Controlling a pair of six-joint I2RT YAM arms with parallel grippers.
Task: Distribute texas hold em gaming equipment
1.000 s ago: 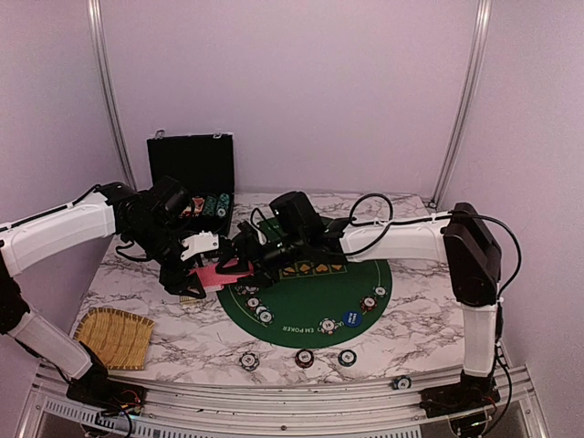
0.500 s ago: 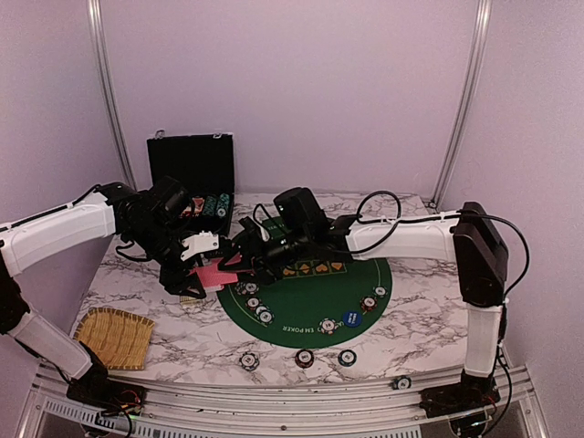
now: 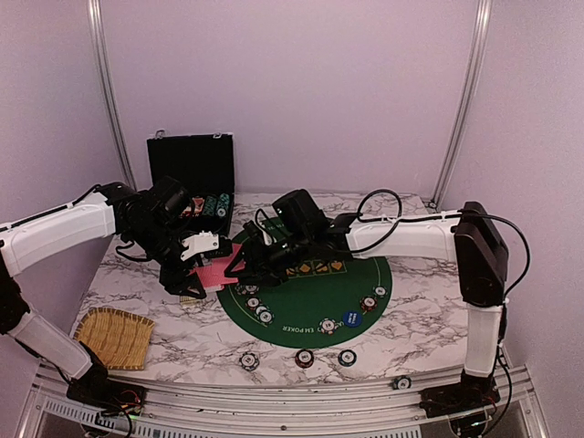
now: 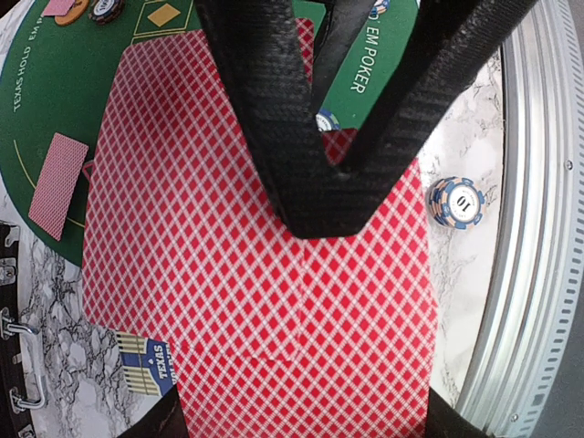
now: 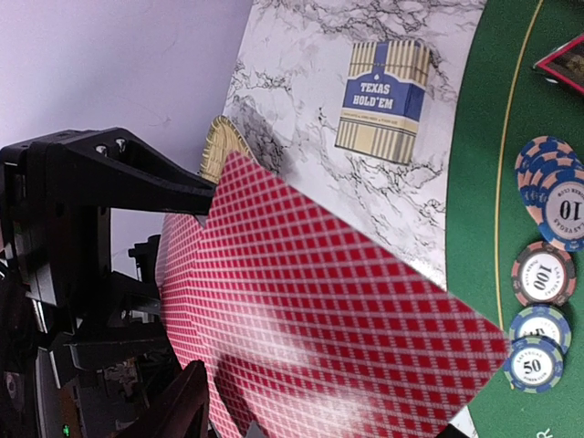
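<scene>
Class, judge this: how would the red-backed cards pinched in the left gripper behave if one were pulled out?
The red-backed cards look thin, so probably light and bendy, though they jut flat from the left gripper. Glossy highlights in the right wrist view suggest slick faces; one may slide off. Offset edges hint the stack could fan.

A marble table (image 3: 411,319) stands between two metal posts (image 3: 105,91) in front of a lilac wall (image 3: 292,91). A round green felt (image 3: 310,301), with TEXAS HOLD'EM POKER printed along its rim, lies at the table's middle. A black case (image 3: 192,169) sits at the far left corner with its lid upright. A straw mat (image 3: 114,336) lies at the near left corner. A blue-and-cream striped card box (image 5: 383,99) lies flat on the marble, just left of the felt. A ribbed metal rail (image 3: 274,401) runs along the near edge.
</scene>
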